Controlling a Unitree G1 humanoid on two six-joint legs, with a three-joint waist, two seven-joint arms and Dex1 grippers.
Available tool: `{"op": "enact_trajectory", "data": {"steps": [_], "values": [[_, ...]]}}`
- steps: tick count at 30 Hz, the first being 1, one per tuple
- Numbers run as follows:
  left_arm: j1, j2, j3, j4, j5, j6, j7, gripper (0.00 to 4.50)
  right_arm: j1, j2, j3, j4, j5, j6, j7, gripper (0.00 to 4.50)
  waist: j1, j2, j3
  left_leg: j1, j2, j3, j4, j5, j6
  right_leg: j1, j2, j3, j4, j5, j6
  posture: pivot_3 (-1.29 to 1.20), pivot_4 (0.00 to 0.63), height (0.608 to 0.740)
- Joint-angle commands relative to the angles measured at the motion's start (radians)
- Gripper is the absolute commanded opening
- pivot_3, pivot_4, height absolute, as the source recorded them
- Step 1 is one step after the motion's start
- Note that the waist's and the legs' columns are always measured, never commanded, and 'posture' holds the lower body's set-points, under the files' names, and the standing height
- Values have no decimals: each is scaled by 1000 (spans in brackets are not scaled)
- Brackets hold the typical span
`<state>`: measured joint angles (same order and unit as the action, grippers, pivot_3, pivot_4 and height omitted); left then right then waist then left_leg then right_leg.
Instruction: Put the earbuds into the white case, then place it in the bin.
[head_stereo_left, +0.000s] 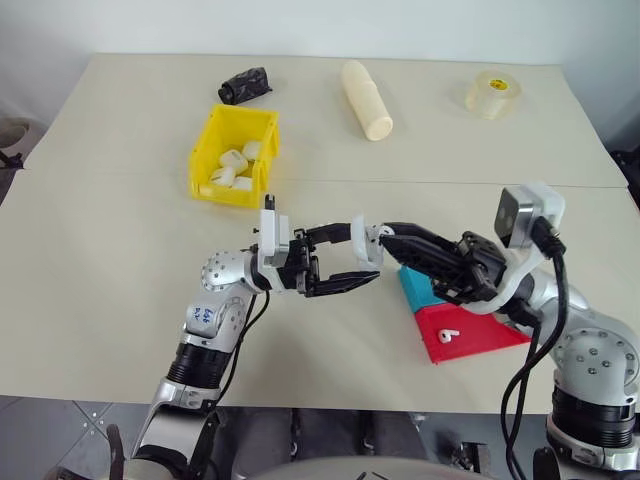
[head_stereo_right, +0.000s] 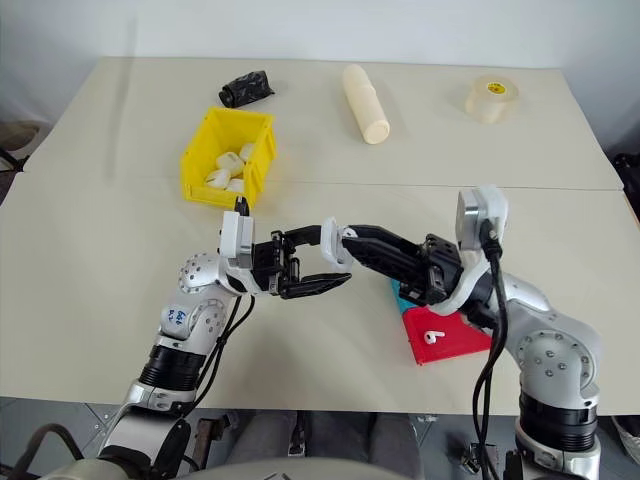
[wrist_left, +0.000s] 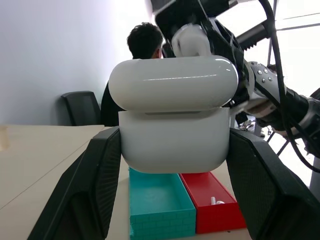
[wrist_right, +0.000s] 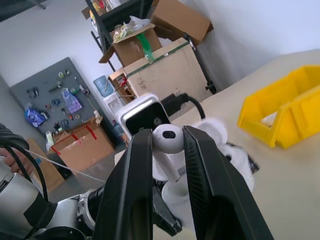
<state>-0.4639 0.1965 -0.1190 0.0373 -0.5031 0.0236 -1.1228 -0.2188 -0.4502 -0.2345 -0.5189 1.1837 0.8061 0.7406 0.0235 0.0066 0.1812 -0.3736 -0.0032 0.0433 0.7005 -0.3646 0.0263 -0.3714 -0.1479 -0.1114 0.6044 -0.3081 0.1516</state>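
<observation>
My left gripper (head_stereo_left: 360, 256) is shut on the white case (wrist_left: 175, 142), held above the table's middle with its lid (wrist_left: 172, 82) open. From the right, my right gripper (head_stereo_left: 390, 238) is shut on one earbud (wrist_right: 167, 139), and its tips sit right at the case's top. Whether the earbud touches the case I cannot tell. Another earbud (head_stereo_left: 450, 335) lies in the red tray (head_stereo_left: 490, 340). The yellow bin (head_stereo_left: 228, 193) stands at the back left and holds several white cases.
A teal tray (head_stereo_left: 415, 285) lies against the red one, partly under my right arm. At the back of the table lie a cream cylinder (head_stereo_left: 366, 98), a tape roll (head_stereo_left: 492, 93) and a black object (head_stereo_left: 245, 85). A person (wrist_left: 145, 42) sits beyond the table.
</observation>
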Motion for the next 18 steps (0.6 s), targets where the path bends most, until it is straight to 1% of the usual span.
{"op": "enact_trajectory", "data": {"steps": [1,8,16,18], "values": [[-17,-6,7,-32,-20,3,3,2776,24,9,15,-41,-14,-49,0,507,0,0,0,0,0,0,0,0,0,0,0,0,0,0,0,0,150,740],[-24,-11,8,-37,-22,13,8,2776,58,32,57,-15,-65,-116,-1,507,1,0,0,0,0,0,0,0,0,0,0,0,0,0,0,0,150,740],[-29,-20,10,-46,-26,22,19,2776,128,40,140,-15,-135,-156,-6,507,1,0,0,0,0,0,0,0,0,0,0,0,0,0,0,0,150,740],[-31,-20,12,-46,-27,24,19,2776,139,12,145,-12,-118,-138,12,1228,1,0,0,0,0,0,0,0,0,0,0,0,0,0,0,0,150,740]]}}
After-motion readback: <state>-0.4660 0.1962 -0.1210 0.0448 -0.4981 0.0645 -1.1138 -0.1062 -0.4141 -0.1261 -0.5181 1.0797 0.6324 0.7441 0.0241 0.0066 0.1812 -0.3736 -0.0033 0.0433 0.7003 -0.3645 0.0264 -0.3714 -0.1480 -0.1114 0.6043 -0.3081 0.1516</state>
